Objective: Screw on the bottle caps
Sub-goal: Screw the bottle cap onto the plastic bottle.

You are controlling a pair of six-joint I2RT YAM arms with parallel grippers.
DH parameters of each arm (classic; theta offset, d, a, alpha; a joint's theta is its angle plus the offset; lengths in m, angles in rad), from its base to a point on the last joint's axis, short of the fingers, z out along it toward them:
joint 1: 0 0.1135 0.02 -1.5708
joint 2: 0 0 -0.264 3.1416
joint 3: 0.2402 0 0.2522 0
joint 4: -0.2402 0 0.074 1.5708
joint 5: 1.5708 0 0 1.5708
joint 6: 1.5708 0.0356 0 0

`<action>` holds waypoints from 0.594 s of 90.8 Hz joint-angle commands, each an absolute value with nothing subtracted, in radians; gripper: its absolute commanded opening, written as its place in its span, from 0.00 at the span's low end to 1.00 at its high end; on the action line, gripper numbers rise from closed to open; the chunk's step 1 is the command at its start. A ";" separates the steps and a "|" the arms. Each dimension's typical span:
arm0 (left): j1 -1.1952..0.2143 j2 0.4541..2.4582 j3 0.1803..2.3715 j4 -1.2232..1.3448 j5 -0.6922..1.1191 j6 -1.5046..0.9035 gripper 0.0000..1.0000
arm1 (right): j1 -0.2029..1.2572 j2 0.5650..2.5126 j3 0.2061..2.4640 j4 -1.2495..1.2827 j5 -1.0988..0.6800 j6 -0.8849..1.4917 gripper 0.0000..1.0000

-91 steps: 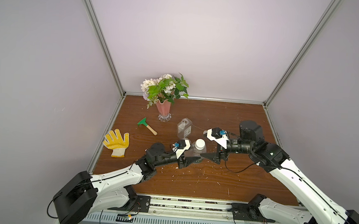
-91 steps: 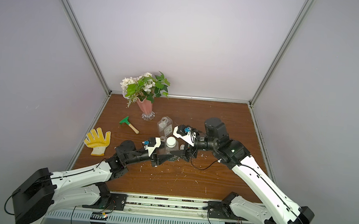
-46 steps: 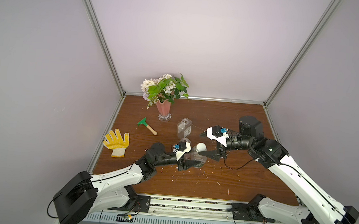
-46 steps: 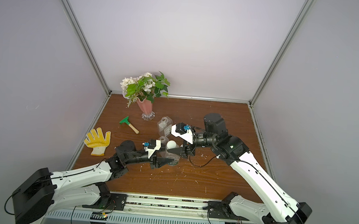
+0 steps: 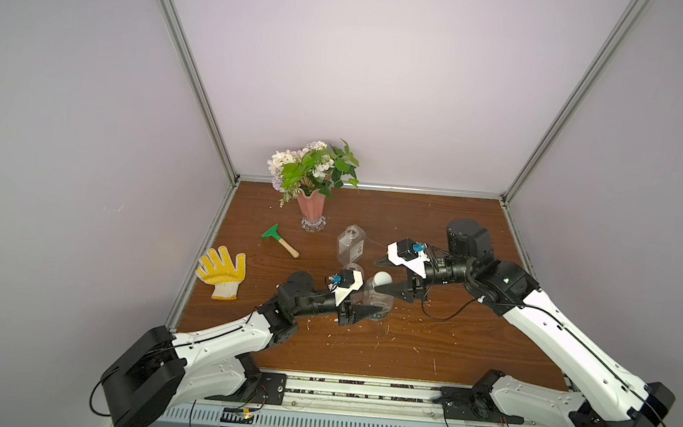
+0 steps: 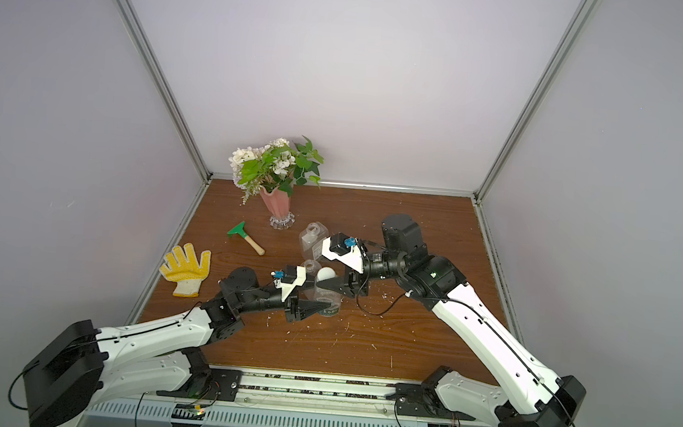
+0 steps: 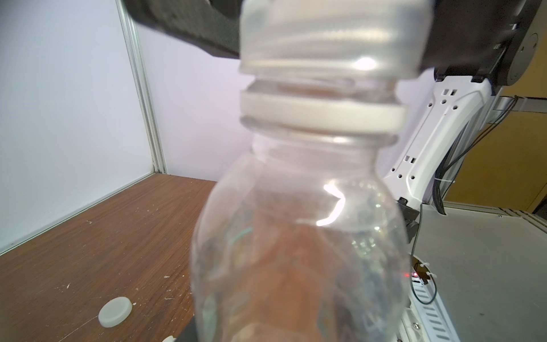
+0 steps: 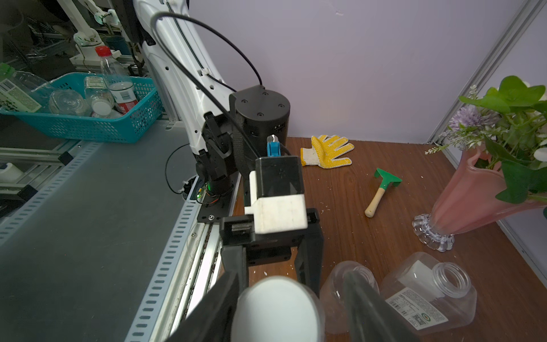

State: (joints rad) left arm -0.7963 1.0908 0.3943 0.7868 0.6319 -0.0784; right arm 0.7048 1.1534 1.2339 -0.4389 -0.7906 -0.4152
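Note:
A rounded clear bottle (image 5: 376,305) (image 6: 326,301) is held up above mid-table, with my left gripper (image 5: 370,304) shut on its lower body. It fills the left wrist view (image 7: 299,237). A white cap (image 5: 382,277) (image 7: 334,38) (image 8: 276,311) sits on its neck. My right gripper (image 5: 381,275) (image 8: 290,278) straddles that cap, still open: one finger touches it, the other stands a little off. A square labelled bottle (image 5: 349,246) (image 8: 429,296) and another clear bottle (image 8: 349,284) stand uncapped just behind. A loose white cap (image 7: 115,311) lies on the wood.
A pink vase of flowers (image 5: 311,208) stands at the back left. A green hand tool (image 5: 279,239) and a yellow glove (image 5: 222,272) lie to the left. White crumbs litter the table. A blue basket (image 8: 83,118) sits outside the cell.
My right gripper's jaws have narrowed from wide open to close around the cap and shifted slightly left over the bottle. The left arm and bottle have stayed put.

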 commanded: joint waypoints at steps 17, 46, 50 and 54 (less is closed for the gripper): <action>-0.788 1.092 0.411 0.806 0.625 -0.077 0.55 | 0.705 1.141 1.236 -0.420 -0.807 -0.423 0.55; -0.788 1.096 0.417 0.813 0.605 -0.079 0.55 | 0.705 1.141 1.211 -0.420 -0.790 -0.423 0.51; -0.788 1.095 0.419 0.813 0.603 -0.078 0.55 | 0.705 1.140 1.206 -0.419 -0.787 -0.421 0.51; -0.788 1.095 0.421 0.812 0.599 -0.079 0.55 | 0.705 1.139 1.200 -0.414 -0.785 -0.418 0.49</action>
State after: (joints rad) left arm -0.7963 1.0969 0.3946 0.7868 0.6071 -0.0784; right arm 0.7048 1.1534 1.2125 -0.4374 -0.7898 -0.4187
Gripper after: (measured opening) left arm 0.555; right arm 0.501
